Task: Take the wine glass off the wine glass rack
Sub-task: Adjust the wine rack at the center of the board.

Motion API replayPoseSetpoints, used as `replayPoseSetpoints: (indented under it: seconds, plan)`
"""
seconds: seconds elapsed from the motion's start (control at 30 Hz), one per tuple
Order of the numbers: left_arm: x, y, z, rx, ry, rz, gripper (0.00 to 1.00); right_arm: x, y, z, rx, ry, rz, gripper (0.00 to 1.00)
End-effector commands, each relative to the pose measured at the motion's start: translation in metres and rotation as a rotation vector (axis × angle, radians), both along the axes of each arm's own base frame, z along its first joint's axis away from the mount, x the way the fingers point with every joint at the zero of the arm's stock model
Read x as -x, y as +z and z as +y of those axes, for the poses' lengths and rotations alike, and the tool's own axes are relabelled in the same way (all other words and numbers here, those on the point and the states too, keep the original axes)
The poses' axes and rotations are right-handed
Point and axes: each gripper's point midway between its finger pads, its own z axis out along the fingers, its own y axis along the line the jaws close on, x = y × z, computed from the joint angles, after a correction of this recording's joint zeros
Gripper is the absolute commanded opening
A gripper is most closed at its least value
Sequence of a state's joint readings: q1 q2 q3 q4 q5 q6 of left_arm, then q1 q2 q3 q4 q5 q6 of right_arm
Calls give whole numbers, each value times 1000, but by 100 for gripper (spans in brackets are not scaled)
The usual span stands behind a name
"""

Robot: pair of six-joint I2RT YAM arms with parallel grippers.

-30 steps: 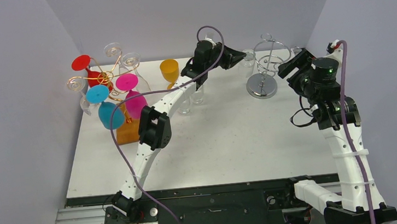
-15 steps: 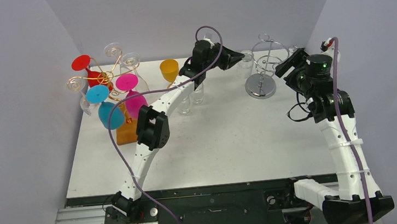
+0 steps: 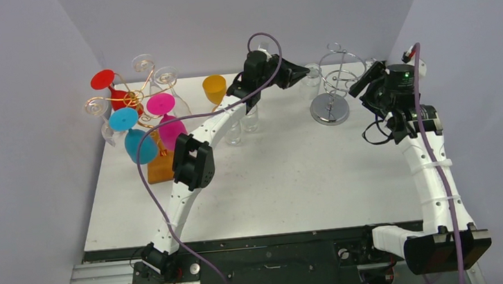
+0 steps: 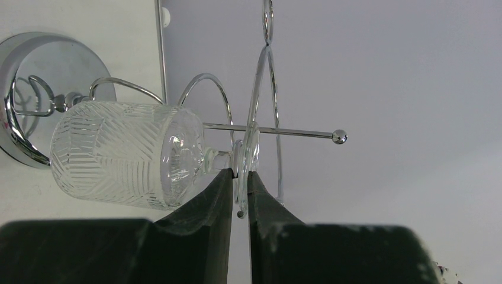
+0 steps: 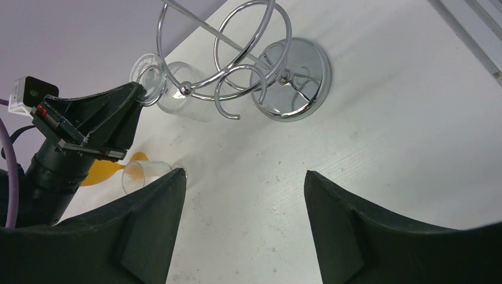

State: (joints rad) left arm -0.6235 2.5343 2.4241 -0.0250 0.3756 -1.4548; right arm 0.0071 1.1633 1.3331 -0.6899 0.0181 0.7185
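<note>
Wine glass (image 3: 310, 74) hangs on the chrome rack (image 3: 331, 108) at the far side of the surface (image 3: 294, 179) in the top view; the left wrist view shows the left fingers (image 4: 207, 207) pinching its foot, so it should be drawn level and straight off the rack; the right wrist view shows the right fingers (image 5: 148, 231) spread, empty, near the rack.

The left gripper (image 4: 240, 174) pinches its two black fingers on the thin foot of a clear, cut-patterned wine glass (image 4: 124, 154) among the chrome wine glass rack (image 4: 284, 132) wires, bowl overlapping the rack's round base (image 4: 35, 65).
</note>
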Motion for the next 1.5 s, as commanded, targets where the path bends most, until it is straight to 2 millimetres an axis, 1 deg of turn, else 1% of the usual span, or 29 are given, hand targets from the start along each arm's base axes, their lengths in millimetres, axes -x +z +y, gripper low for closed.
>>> replayPoseSetpoints:
  seconds: [0.0, 0.03, 0.17, 0.3, 0.4, 0.53, 1.13, 1.23, 1.47]
  plan:
    - [9, 95, 13, 124, -10, -185, 5, -8, 10, -1, 9, 11, -41, 68]
    - [9, 94, 12, 124, -11, -185, 6, -7, 9, -7, 11, -7, -39, 68]
    - [10, 92, 9, 126, -16, -183, 12, -7, 8, -11, 12, -17, -37, 68]
    - [12, 91, 6, 131, -25, -180, 18, -6, 6, -12, 12, -19, -33, 68]
    - [12, 88, 5, 130, -26, -175, 21, -5, 7, -8, 0, 1, -34, 68]
    - [12, 87, 3, 129, -29, -174, 25, -5, 7, -9, -1, 2, -35, 68]
    - [16, 65, -3, 89, -42, -135, 26, -2, 5, -12, -6, -4, -35, 68]
    - [16, 62, -4, 87, -44, -132, 28, -1, 4, -13, -7, -5, -34, 68]
    - [15, 55, -5, 78, -43, -120, 29, -1, 4, -13, -8, -6, -35, 68]
